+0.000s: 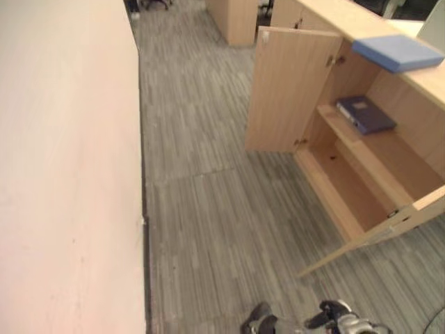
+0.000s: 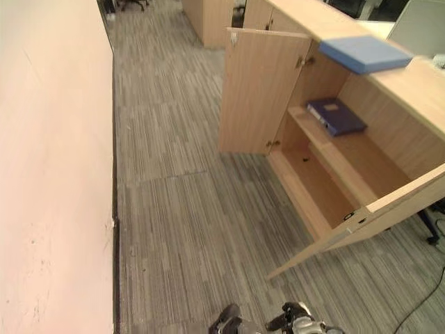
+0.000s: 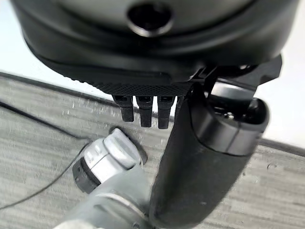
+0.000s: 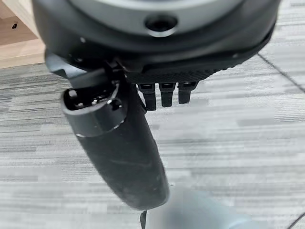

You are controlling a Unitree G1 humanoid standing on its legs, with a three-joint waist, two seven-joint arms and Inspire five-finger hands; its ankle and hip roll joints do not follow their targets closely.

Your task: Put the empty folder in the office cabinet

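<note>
Cabinet (image 1: pixel 361 174) doors open, dark folder (image 1: pixel 366 114) on upper shelf. Left hand (image 3: pixel 190 157) and right hand (image 4: pixel 119 148) both relaxed, holding nothing.

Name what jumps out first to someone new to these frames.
The open office cabinet on the right, both doors swung wide, with a dark blue folder lying flat on its upper shelf. A light blue folder lies on the cabinet's top, and a long pale wall runs down the left. Both hands, left hand and right hand, hang empty over the carpet.
</note>
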